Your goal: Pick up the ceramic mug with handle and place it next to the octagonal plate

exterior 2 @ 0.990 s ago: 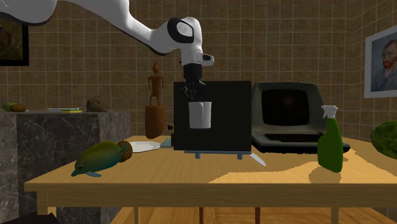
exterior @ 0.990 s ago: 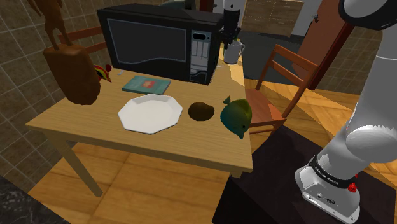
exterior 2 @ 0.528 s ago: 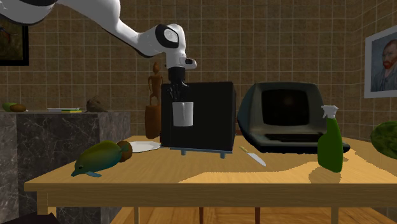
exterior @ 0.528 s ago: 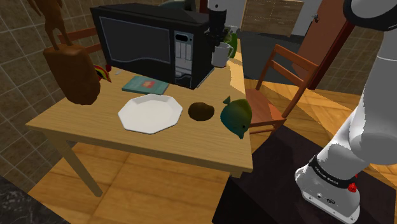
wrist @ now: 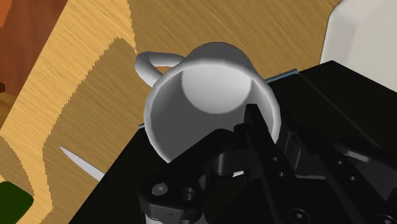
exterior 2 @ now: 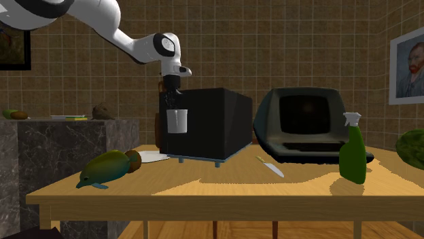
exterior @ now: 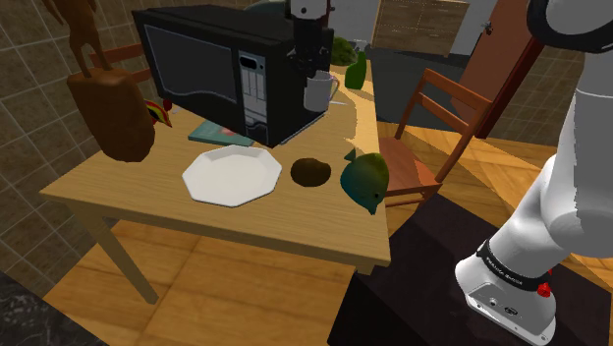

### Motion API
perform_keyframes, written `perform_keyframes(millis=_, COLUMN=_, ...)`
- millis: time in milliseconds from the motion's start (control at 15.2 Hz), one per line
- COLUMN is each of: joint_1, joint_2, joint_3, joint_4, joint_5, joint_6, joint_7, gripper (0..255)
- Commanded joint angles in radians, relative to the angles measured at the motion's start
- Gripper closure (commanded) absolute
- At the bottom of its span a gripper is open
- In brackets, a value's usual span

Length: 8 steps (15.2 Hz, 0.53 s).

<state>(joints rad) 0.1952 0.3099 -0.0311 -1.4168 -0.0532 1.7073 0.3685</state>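
Observation:
A white mug [exterior: 318,91] with a handle hangs above the table, right against the front corner of the black microwave [exterior: 211,74]. My gripper [exterior: 313,76] comes down from above and is shut on the mug's rim. From the hand's own camera the mug [wrist: 207,95] is seen from above, its handle [wrist: 151,63] pointing away from the gripper [wrist: 253,135], one finger [wrist: 256,124] inside the rim. The white octagonal plate [exterior: 232,176] lies on the table in front of the microwave. In the second exterior view the mug [exterior 2: 177,120] hangs before the microwave [exterior 2: 207,125].
A brown lump [exterior: 311,172] and a green fish figure [exterior: 365,180] lie right of the plate in the shoulder view. A wooden figure [exterior: 108,103], a book [exterior: 209,131], a knife [exterior 2: 270,166], a spray bottle [exterior 2: 352,155] and an old monitor [exterior 2: 306,125] share the table. A chair [exterior: 432,123] stands beside it.
The gripper has carried the mug toward the shoulder view's left and nearer the plate. The microwave has shifted and turned the same way along with it.

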Motion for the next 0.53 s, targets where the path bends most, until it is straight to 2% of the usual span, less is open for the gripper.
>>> perform_keyframes(millis=0, joint_1=0.028, joint_2=0.029, joint_3=0.015, joint_4=0.042, joint_5=-0.002, joint_6=-0.013, joint_7=0.044, gripper=255)
perform_keyframes(millis=132, joint_1=0.047, joint_2=0.045, joint_3=0.023, joint_4=0.067, joint_5=-0.005, joint_6=-0.023, joint_7=0.070, gripper=255)
perform_keyframes(millis=462, joint_1=0.046, joint_2=0.041, joint_3=0.023, joint_4=-0.007, joint_5=-0.005, joint_6=0.046, joint_7=0.073, gripper=255)
